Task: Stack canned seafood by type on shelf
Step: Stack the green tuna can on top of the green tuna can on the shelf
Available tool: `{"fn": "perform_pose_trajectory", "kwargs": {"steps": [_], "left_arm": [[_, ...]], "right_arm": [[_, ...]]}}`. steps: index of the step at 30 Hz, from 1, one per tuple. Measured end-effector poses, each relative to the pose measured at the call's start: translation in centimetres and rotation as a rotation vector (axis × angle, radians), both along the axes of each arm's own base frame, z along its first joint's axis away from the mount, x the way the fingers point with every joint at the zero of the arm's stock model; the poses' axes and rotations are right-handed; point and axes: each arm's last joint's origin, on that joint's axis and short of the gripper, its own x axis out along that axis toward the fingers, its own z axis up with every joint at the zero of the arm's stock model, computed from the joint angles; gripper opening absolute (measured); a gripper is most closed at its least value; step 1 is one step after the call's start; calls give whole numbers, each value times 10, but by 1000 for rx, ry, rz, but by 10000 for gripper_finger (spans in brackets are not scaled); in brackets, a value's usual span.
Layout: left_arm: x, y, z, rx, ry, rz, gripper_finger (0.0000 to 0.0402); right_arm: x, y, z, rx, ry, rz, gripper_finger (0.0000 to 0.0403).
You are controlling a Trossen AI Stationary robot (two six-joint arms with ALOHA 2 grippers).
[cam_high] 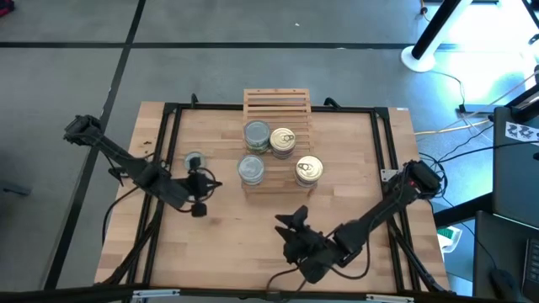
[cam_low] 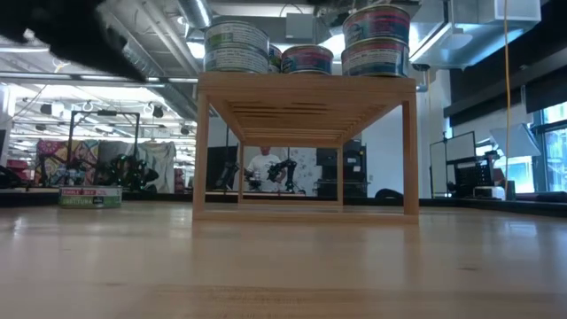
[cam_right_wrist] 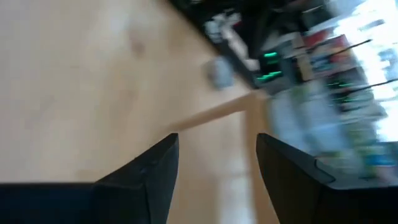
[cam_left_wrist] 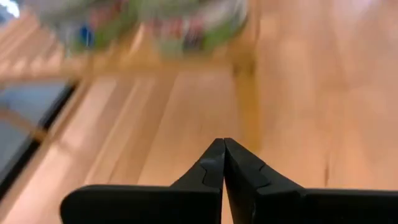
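Left gripper point(cam_left_wrist: 222, 163) is pinched together, holding nothing; right gripper point(cam_right_wrist: 217, 168) is spread apart, empty. Cans on the shelf point(cam_high: 276, 104) are blurry in the left wrist view.

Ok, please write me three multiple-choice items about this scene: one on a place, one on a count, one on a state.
1. Where is the one can that is off the shelf?
A. on the table, on the left arm's side of the shelf
B. under the shelf
C. on the floor

2. How many can tops show on the shelf from above?
A. two
B. four
C. six

3. How is the left claw?
A. shut and empty
B. wide open
C. shut on a can

Answers:
1 A, it lies on the table beside the shelf.
2 B, two grey and two golden tops show.
3 A, its fingers meet with nothing between them.
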Motion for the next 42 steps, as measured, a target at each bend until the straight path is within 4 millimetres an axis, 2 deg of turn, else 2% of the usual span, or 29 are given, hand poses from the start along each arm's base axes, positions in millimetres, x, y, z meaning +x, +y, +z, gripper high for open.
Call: {"fn": "perform_pose_trajectory", "kwargs": {"steps": [6, 12, 17, 23, 30, 37, 42], "left_arm": [[-17, 9, -17, -70, 194, 110, 5], [-30, 14, -25, -202, 308, 229, 10], [-37, 18, -29, -233, 352, 348, 48], [-44, 30, -40, -262, 386, 586, 101], [-41, 38, -59, -244, 403, 616, 112], [-36, 44, -65, -207, 413, 574, 104], [-34, 51, -65, -186, 412, 611, 105]], "right_arm": [[4, -10, -8, 236, 106, 36, 216], [12, -23, -11, 329, 146, 25, 216], [19, -32, -11, 385, 175, 42, 216], [22, -37, -12, 441, 215, 74, 216], [22, -36, -13, 444, 220, 80, 216], [22, -36, -13, 443, 220, 80, 216], [22, -36, -13, 443, 220, 81, 216]]}}
